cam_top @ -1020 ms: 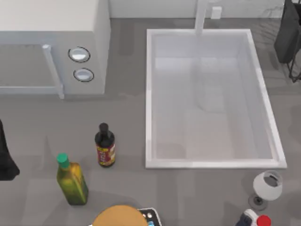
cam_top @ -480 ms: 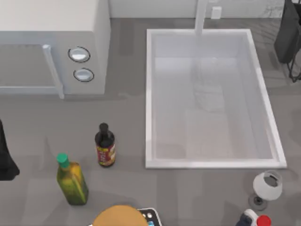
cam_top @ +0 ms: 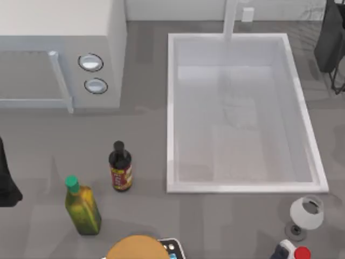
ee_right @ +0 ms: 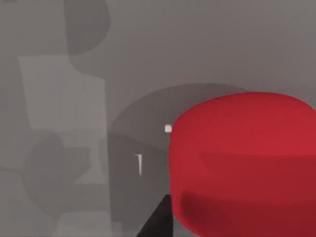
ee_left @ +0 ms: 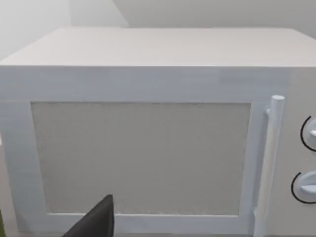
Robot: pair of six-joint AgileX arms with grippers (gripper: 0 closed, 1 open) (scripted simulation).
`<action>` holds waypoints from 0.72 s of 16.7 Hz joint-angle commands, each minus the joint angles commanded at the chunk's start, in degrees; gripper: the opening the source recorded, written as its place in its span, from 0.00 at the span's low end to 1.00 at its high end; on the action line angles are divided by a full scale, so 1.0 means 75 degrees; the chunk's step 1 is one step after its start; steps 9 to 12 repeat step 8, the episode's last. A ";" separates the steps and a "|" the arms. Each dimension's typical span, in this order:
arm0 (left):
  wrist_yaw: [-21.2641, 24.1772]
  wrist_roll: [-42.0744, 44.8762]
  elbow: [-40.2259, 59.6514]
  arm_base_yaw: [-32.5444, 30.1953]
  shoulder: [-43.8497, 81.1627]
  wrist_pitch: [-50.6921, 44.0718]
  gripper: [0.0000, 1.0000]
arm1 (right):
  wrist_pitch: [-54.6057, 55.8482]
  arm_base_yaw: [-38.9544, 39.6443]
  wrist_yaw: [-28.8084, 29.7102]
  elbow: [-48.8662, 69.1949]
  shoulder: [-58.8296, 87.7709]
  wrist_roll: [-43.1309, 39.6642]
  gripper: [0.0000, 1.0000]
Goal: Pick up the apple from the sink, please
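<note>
The white sink [cam_top: 242, 188] fills the right half of the table in the top view, and its basin holds nothing. The red apple [ee_right: 247, 163] looms close in the right wrist view, hanging above a grey surface with its round shadow behind it. One dark fingertip [ee_right: 159, 222] of my right gripper lies against its side. My right arm [cam_top: 330, 43] is at the far right edge beyond the sink. My left arm [cam_top: 6, 181] is parked at the left edge, and one of its dark fingers [ee_left: 96, 222] faces the microwave [ee_left: 148, 148].
The microwave [cam_top: 59, 54] stands at the back left and the faucet post [cam_top: 230, 19] behind the sink. A dark sauce bottle [cam_top: 120, 168] and a green-capped oil bottle [cam_top: 82, 208] stand front left. A wine glass [cam_top: 305, 213] and a red-capped white item [cam_top: 294, 252] sit front right.
A faint shadow on the sink floor has faded. The arms and the objects on the table have held their places.
</note>
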 joint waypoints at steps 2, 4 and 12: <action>0.0000 0.0000 0.0000 0.0000 0.0000 0.0000 1.00 | 0.0000 0.0000 0.0000 0.0000 0.0000 0.0000 0.98; 0.0000 0.0000 0.0000 0.0000 0.0000 0.0000 1.00 | 0.0000 0.0000 0.0000 0.0000 0.0000 0.0000 1.00; 0.0000 0.0000 0.0000 0.0000 0.0000 0.0000 1.00 | 0.0000 0.0000 0.0000 0.0000 0.0000 0.0000 1.00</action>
